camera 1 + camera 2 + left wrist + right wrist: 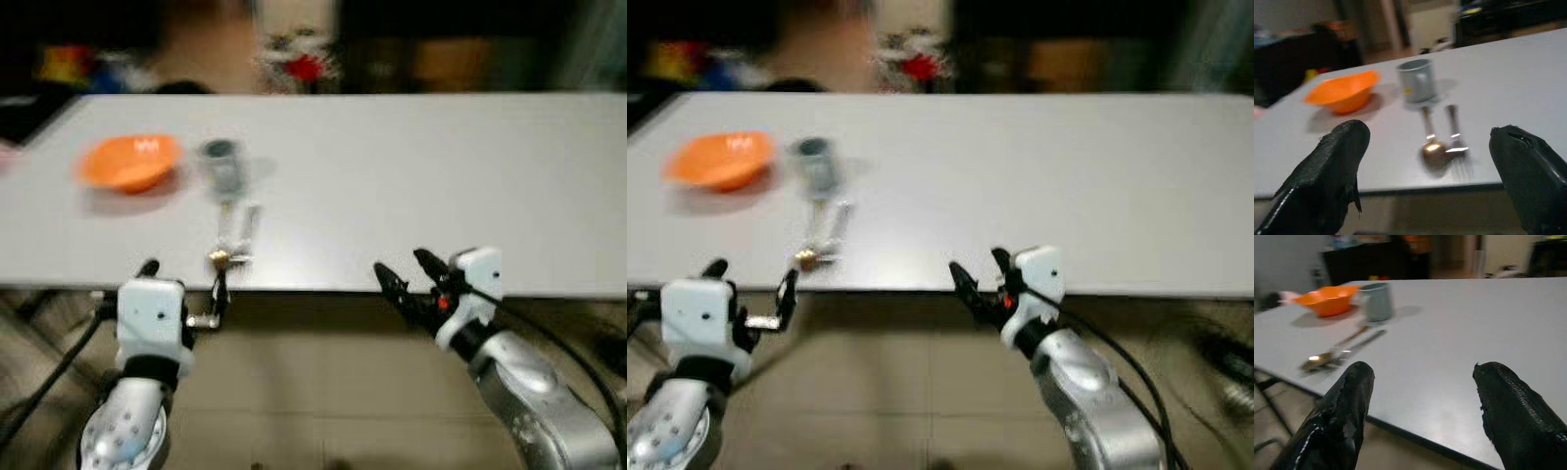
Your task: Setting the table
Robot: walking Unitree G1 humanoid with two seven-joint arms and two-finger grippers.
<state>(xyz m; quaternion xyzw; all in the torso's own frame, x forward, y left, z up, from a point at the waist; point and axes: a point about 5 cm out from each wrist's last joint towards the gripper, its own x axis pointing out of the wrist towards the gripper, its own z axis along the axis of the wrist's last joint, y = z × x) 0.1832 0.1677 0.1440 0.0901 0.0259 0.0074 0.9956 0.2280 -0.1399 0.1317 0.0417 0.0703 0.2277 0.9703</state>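
Note:
An orange bowl (129, 160) sits at the far left of the white table (411, 186). Beside it on the right stands a grey cup (221, 164). In front of the cup, near the table's front edge, lie a spoon (1431, 147) and a fork (1455, 136) side by side. My left gripper (183, 282) is open, just in front of the table edge and above the height of the table top, right in front of the cutlery. My right gripper (404, 272) is open at the table's front edge near the middle, with nothing between its fingers.
Beyond the table's far edge the room is dark and blurred, with a red and white object (299, 61) and dark furniture. Tiled floor (323, 392) lies under the table edge. A black cable (573, 362) runs along my right arm.

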